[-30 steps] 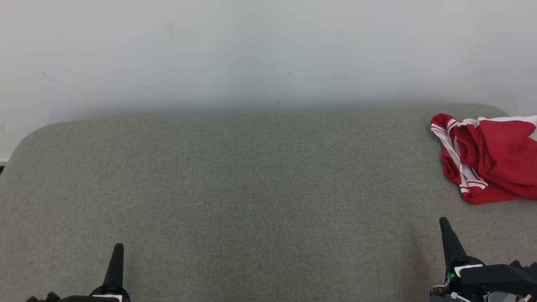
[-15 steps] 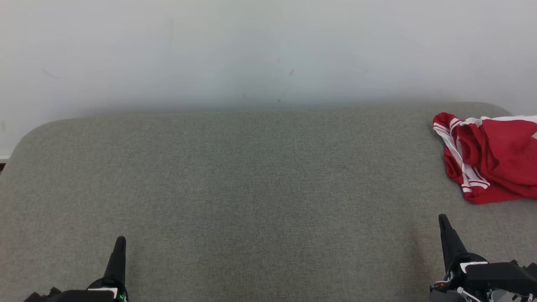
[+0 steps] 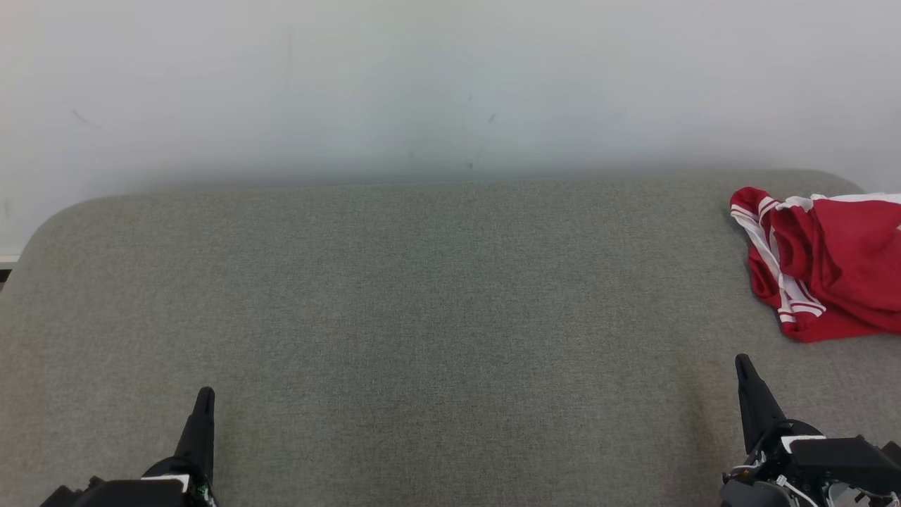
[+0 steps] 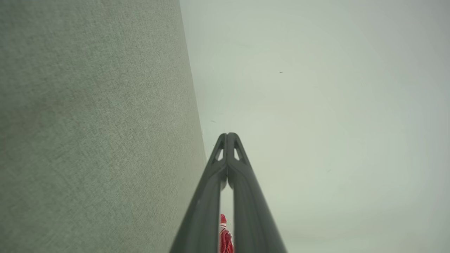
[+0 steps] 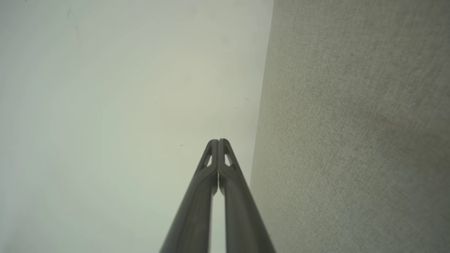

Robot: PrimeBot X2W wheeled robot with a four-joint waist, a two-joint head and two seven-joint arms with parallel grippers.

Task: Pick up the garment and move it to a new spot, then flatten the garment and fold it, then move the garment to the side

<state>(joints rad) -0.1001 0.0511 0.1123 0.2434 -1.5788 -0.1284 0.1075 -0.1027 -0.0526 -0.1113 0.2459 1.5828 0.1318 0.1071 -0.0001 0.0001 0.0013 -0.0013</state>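
At the lower left of the head view the left claw (image 3: pixel 203 398) points up the frame, its two dark fingers pressed together and holding nothing. It reaches a little higher in the frame than a second ago. A broad stretch of the padded surface covered in grey woven fabric (image 3: pixel 422 317) runs from its rounded left corner across to the right, with its far edge against the pale wall (image 3: pixel 422 84). At the lower right the right claw (image 3: pixel 743 367) is likewise closed on nothing, its place barely changed. Above it and slightly to the right, well apart, lies the crumpled red cloth garment (image 3: pixel 838 260) with white stripes. It is near the surface's far right corner and cut off by the frame's right edge. It lies as before; the whole view has drifted slightly.
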